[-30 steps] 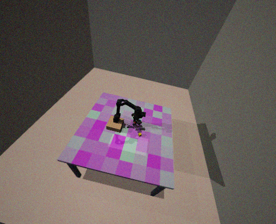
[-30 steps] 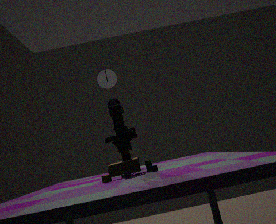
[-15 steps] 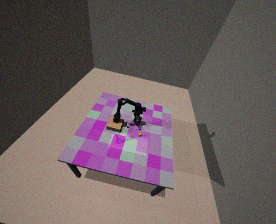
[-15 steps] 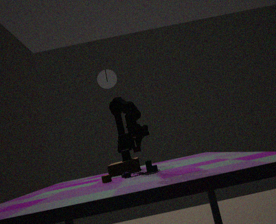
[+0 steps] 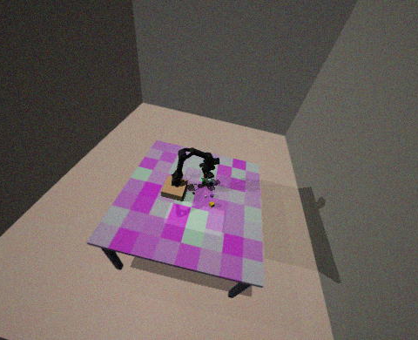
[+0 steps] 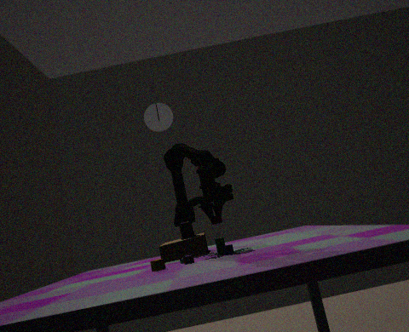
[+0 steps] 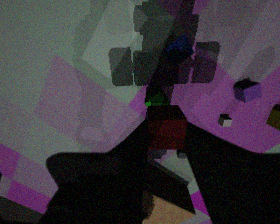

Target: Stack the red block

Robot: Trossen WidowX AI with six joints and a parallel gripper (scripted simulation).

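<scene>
- No writing is readable anywhere (the frames are dim and grainy).
- The arm (image 6: 183,187) is arching up from its base, then pointing down.
- The claw (image 7: 166,150) is gripping the red block (image 7: 166,131), hanging above the green tower (image 7: 156,98) on the bench (image 5: 126,244).

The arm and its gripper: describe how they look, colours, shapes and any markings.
The arm is black throughout, built of chunky rounded links, and rises from a tan box-shaped base. The gripper is black too, with two broad, flat, angular fingers. No cables, labels or markings can be made out in this dim light.
</scene>
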